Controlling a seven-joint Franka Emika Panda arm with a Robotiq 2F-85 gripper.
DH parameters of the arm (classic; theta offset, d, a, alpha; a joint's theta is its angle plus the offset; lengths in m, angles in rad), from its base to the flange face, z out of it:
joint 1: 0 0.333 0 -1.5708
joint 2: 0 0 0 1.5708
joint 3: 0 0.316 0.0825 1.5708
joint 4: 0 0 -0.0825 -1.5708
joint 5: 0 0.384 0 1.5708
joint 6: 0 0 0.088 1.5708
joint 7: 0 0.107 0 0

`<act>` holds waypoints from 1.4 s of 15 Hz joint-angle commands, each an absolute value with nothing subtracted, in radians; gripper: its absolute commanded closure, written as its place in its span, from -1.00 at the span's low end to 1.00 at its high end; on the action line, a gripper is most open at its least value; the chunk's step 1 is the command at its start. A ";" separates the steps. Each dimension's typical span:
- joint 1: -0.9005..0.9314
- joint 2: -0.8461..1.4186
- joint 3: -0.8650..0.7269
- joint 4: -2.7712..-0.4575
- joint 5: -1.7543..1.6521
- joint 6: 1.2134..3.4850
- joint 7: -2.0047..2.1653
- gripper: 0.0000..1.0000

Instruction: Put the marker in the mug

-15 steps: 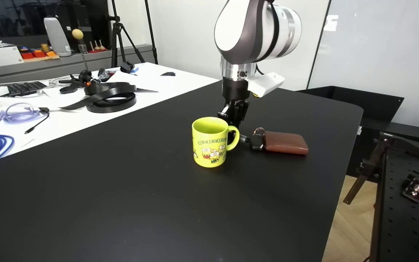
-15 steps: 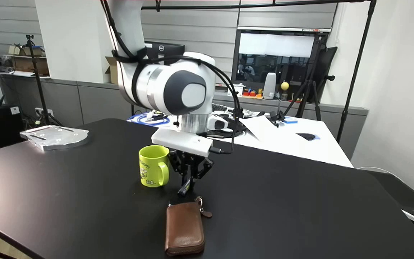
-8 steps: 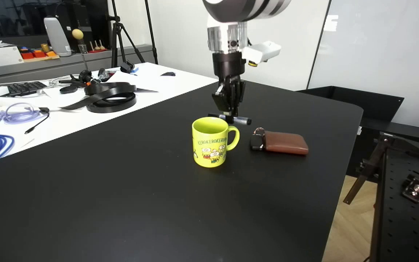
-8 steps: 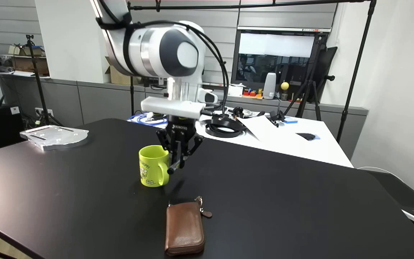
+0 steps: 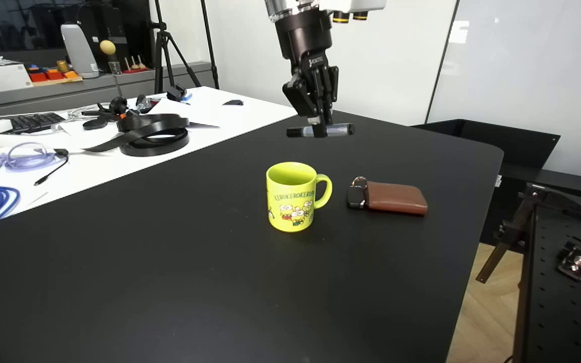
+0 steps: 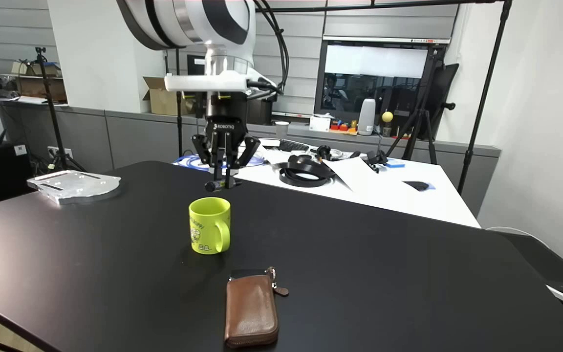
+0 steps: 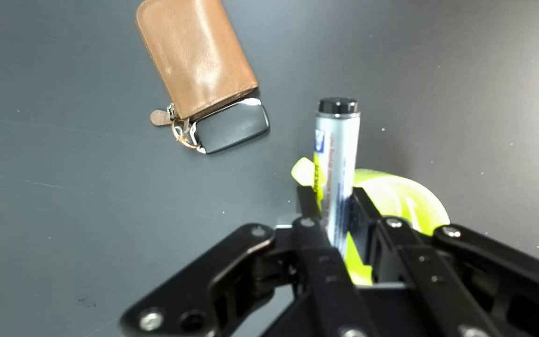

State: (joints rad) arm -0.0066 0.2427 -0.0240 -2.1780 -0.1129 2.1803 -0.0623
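The bright yellow-green mug [image 5: 288, 201] stands upright on the black table, its handle towards the wallet in an exterior view; it also shows in an exterior view [image 6: 205, 227]. My gripper [image 5: 322, 127] is shut on the marker [image 5: 340, 130], a grey-white pen with black ends, held roughly level. In an exterior view the gripper [image 6: 223, 182] holds the marker [image 6: 214, 186] above the height of the mug's rim. In the wrist view the marker [image 7: 339, 140] sits between the fingers [image 7: 308, 201], and the mug [image 7: 405, 199] lies below, partly hidden by gripper and marker.
A brown wallet [image 5: 396, 198] with a black key fob [image 7: 232, 128] lies near the mug's handle side. A metal plate [image 6: 76, 185] lies at the table's far left in an exterior view. A white table [image 5: 210, 111] with cables and tape adjoins the black one.
My gripper has lifted the marker from close to the table to above the mug's rim height. In an exterior view it has also shifted left, towards the mug. Mug and wallet have not moved.
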 commanded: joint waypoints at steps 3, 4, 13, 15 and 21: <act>-0.030 0.306 -0.002 -2.053 -0.037 2.028 -0.184 0.89; -0.040 0.319 0.002 -2.032 -0.005 2.008 -0.226 0.89; -0.064 0.362 0.015 -2.007 0.063 1.950 -0.330 0.89; -0.062 0.388 0.016 -1.982 0.070 1.884 -0.334 0.89; -0.058 0.447 0.007 -1.884 0.070 1.721 -0.269 0.89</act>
State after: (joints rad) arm -0.0472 0.4052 0.0058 -1.9697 0.0577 1.8112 -0.3124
